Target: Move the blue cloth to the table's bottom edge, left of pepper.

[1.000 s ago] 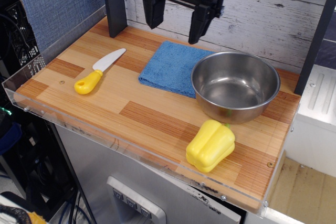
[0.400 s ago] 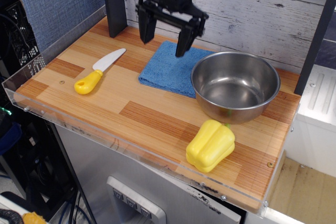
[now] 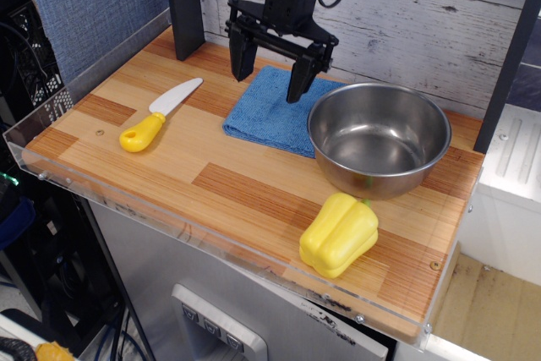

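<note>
The blue cloth [image 3: 273,113] lies flat and folded at the back middle of the wooden table [image 3: 169,166], its right edge next to the steel bowl. My black gripper [image 3: 269,84] hangs open just above the cloth's back edge, one finger near its left corner and one over its right part. It holds nothing. The yellow toy pepper [image 3: 338,233] lies near the table's front edge at the right, in front of the bowl.
A steel bowl [image 3: 379,137] stands at the back right. A toy knife [image 3: 157,116] with a yellow handle lies at the left. A dark post [image 3: 183,6] stands at the back left. A clear acrylic rim [image 3: 152,211] runs along the front edge.
My gripper has come down from high above the table to just over the cloth's back edge. The cloth, bowl, pepper and knife have not moved.
</note>
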`<state>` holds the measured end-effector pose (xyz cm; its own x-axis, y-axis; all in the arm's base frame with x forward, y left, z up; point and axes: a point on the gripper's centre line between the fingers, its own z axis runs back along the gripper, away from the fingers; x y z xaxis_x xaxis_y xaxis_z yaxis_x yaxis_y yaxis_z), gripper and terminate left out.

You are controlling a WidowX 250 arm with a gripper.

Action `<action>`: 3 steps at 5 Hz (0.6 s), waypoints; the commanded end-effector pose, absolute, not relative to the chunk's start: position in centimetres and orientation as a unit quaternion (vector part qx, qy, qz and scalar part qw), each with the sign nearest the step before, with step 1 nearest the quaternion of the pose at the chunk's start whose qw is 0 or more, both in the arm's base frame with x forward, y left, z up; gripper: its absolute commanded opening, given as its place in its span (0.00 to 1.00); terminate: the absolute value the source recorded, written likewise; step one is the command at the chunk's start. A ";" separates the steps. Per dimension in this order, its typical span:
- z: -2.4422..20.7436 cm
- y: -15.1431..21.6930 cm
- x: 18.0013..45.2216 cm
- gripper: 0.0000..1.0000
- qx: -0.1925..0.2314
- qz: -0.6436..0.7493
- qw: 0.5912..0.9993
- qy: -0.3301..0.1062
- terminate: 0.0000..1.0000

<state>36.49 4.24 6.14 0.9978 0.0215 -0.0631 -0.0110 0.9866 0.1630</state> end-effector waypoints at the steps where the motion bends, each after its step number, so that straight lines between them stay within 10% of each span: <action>1: 7.1 5.0 37.9 1.00 0.080 -0.002 0.997 -0.021 0.00; 3: 5.6 5.6 38.6 1.00 0.065 0.002 0.998 -0.019 0.00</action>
<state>38.15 5.03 4.13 0.9999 -0.0073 -0.0071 0.0081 0.9927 0.1205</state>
